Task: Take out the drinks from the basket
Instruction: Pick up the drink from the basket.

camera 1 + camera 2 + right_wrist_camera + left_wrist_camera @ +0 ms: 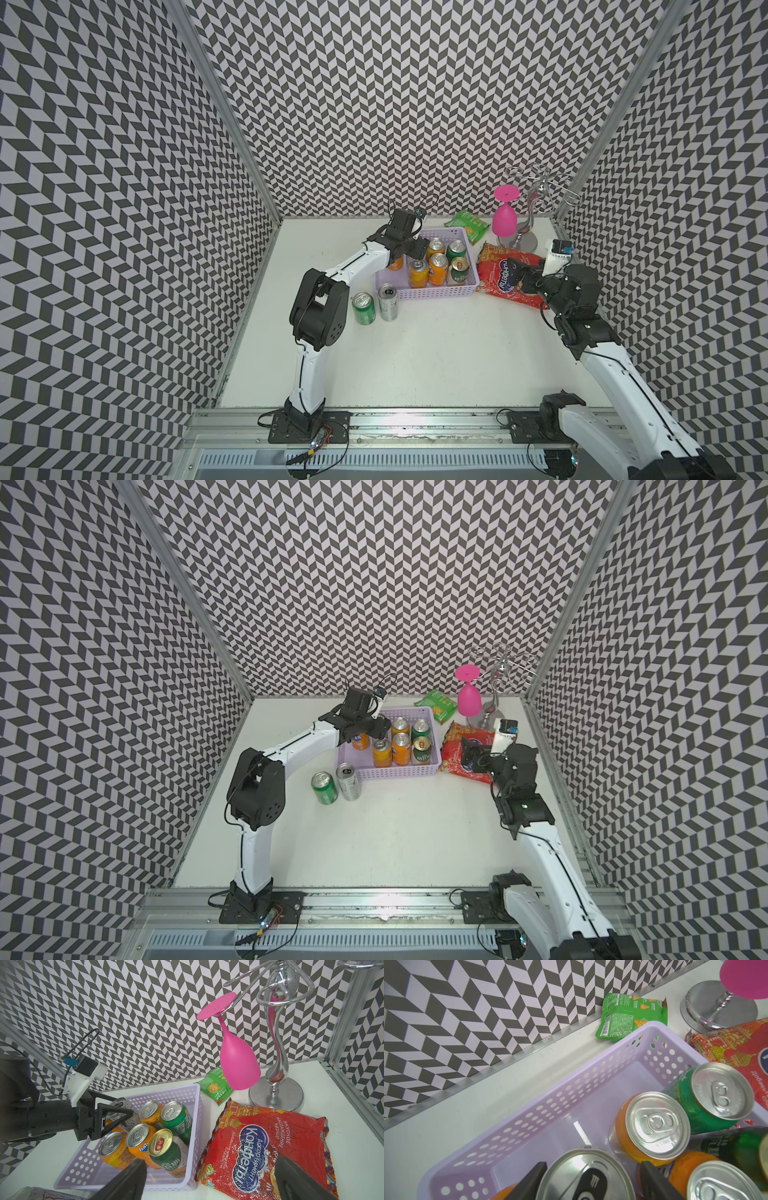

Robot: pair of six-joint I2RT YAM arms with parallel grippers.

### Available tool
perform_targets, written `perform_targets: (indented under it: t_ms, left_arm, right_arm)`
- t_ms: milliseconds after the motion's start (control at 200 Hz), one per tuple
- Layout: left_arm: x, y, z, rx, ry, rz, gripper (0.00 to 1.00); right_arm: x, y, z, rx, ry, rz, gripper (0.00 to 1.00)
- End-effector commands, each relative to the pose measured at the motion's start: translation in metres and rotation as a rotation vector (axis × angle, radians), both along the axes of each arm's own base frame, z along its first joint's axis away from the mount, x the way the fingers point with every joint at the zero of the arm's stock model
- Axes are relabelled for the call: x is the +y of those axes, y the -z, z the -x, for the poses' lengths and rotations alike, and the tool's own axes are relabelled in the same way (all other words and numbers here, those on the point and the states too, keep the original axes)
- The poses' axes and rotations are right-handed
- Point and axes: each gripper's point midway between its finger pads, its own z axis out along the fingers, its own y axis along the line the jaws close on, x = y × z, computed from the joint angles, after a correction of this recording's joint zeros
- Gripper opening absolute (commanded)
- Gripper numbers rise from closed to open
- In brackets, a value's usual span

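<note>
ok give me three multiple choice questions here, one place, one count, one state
1. Relative to the basket, the red snack bag lies: a) inside it b) beside it on the table c) under it
2. Cans standing outside the basket: a) none b) two c) four
3. The right end effector is: a) open b) shut on a can c) shut on the bag

1 b: it lies on the table next to the basket.
2 b: a green can and a silver-grey can stand there.
3 a: its jaws stand wide apart over the bag.
</note>
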Motion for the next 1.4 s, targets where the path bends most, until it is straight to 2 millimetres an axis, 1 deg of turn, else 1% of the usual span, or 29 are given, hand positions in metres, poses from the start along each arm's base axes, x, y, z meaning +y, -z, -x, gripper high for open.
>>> perform_targets:
  t_ms: [0,75,215,376,446,661,926,1036,1197,1397]
  left_arm:
    - [-0.001,-0.003,-0.003,0.017,0.006,0.021,0.73]
    - [0.0,-0.001,-0.003,0.023,0.005,0.026,0.71]
    - [-0.001,0.001,-0.002,0.036,0.014,0.037,0.59]
    - [-0.002,-0.006,0.0,0.034,0.019,0.046,0.49]
    - [-0.002,-0.014,0.002,0.024,0.023,0.054,0.45]
    - [0.001,-0.047,0.009,-0.027,0.025,0.088,0.41]
    - [0.01,-0.088,0.023,-0.099,0.016,0.118,0.36]
    - [0.013,-0.107,0.032,-0.138,0.012,0.126,0.35]
    - [0.017,-0.13,0.045,-0.183,0.005,0.128,0.35]
    - [0.016,-0.164,0.074,-0.244,0.018,0.152,0.35]
  right_arm:
    - [-0.002,-0.014,-0.002,-0.05,0.004,0.0,1.0]
    - [-0.002,-0.014,-0.003,-0.049,0.002,0.0,0.99]
    - [-0.002,-0.013,-0.003,-0.046,0.001,-0.001,1.0]
    - [-0.002,-0.015,-0.002,-0.051,0.004,-0.001,1.0]
    - [-0.002,-0.014,-0.002,-0.051,0.003,-0.001,1.0]
    - [-0.002,-0.014,-0.002,-0.05,0.005,-0.002,1.0]
    - [-0.003,-0.015,-0.002,-0.052,0.005,-0.002,1.0]
    - [-0.003,-0.015,-0.002,-0.051,0.004,-0.004,1.0]
    - [-0.002,-0.015,-0.002,-0.052,0.004,-0.003,1.0]
    - [-0.002,-0.016,-0.002,-0.055,0.002,-0.003,1.0]
